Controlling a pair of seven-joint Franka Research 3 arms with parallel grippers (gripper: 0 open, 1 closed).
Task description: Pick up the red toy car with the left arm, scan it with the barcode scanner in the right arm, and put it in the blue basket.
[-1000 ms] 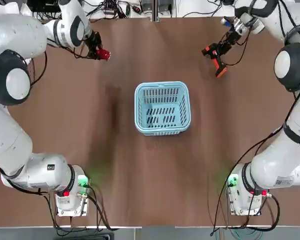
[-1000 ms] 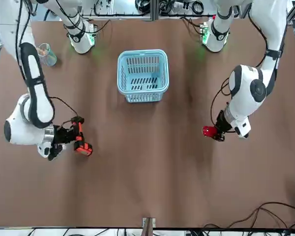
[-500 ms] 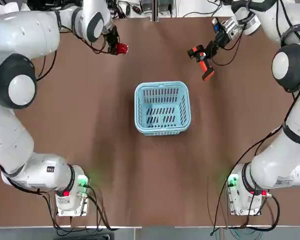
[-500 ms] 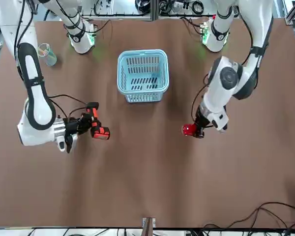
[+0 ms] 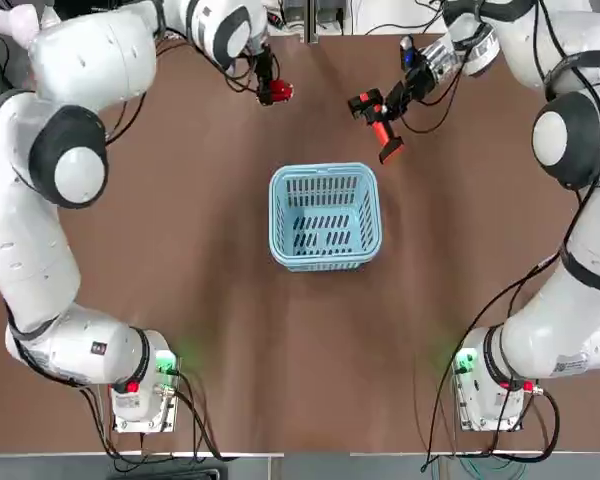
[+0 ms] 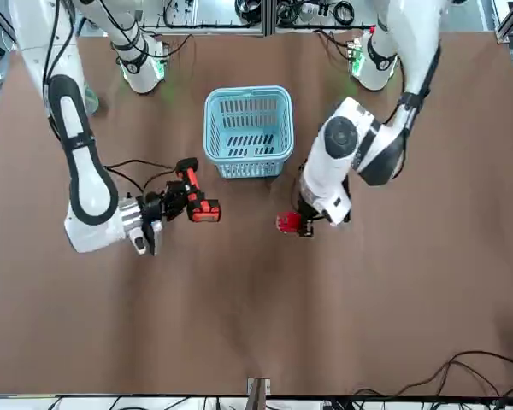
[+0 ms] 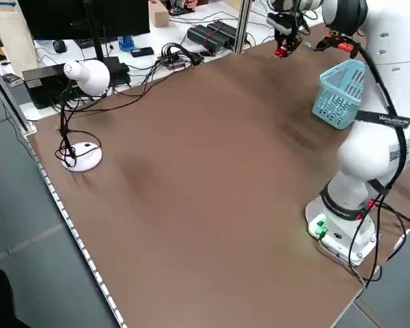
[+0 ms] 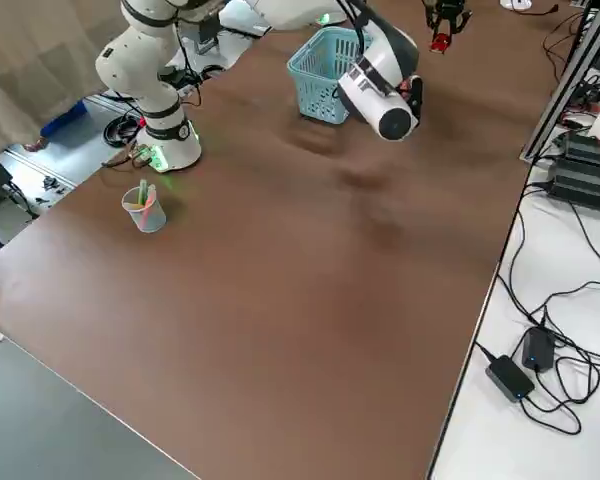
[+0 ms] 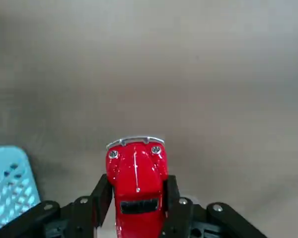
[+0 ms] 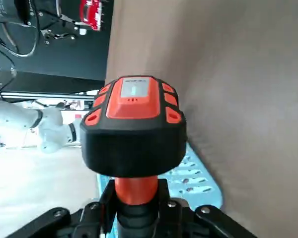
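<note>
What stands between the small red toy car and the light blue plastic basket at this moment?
Nothing visible stands between the glossy red toy car, held in the left hand, and the light blue plastic basket. The orange-and-black scanner in the right hand is off to the side.

The left arm, a large white jointed robot arm with grey-black joint rings (image 5: 95, 62), bends outward and then reaches in over the far part of the table; its small black two-finger gripper (image 9: 138, 206) is closed in a grip, its wrist hanging well apart from the other. The right arm, a matching large white jointed robot arm with grey-black rings (image 5: 580, 130), also reaches toward the table's far part, angled inward; its small black two-finger gripper (image 10: 137, 210) is clamped too, both grippers raised above the tabletop.
</note>
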